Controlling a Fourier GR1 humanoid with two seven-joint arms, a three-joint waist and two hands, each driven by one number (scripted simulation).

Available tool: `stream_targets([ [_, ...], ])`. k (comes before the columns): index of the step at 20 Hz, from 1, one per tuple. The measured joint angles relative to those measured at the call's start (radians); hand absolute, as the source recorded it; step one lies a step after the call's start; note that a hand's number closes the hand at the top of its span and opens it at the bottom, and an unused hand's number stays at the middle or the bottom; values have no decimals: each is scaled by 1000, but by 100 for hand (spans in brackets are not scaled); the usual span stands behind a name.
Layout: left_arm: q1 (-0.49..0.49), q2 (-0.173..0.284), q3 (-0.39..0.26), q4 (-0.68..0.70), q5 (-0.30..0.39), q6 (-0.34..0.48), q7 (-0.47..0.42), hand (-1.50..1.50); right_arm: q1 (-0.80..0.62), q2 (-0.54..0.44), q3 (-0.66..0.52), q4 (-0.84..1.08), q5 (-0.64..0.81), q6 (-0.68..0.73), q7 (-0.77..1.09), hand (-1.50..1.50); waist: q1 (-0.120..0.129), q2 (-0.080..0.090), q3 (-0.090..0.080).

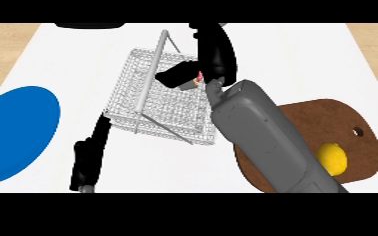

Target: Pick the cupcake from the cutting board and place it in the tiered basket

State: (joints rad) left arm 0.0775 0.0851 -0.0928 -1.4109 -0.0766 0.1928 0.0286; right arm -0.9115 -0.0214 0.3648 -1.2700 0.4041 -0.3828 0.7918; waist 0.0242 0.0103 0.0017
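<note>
The right robot hand (210, 62) hangs over the wire tiered basket (159, 97), its fingers curled round the cupcake (197, 79), of which only a small pink and pale bit shows between thumb and fingers. The cupcake is held above the basket's right side, off the brown cutting board (339, 125). A yellow lemon (334, 159) lies on that board, partly behind the grey forearm. The left robot hand (88, 157) rests open at the lower left of the white table (295, 65), fingers straight. A blue plate (22, 130) sits at the left edge.
</note>
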Motion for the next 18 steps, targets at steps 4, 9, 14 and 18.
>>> stream_targets([
  [4,3,-3,5,2,2,3,1,0,10,1,-32,-40,-5,-108,-53,-150,-12,-4,0],
  [9,20,1,17,-5,5,8,5,0,46,-44,-105,-138,81,-210,-6,-150,-31,-14,-1],
  [14,51,4,27,-13,15,2,-24,0,166,-175,-225,-321,58,-182,51,-150,-47,-19,0],
  [18,46,6,38,0,17,4,-34,0,299,-295,-346,-501,-44,-114,80,-150,-58,-20,1],
])
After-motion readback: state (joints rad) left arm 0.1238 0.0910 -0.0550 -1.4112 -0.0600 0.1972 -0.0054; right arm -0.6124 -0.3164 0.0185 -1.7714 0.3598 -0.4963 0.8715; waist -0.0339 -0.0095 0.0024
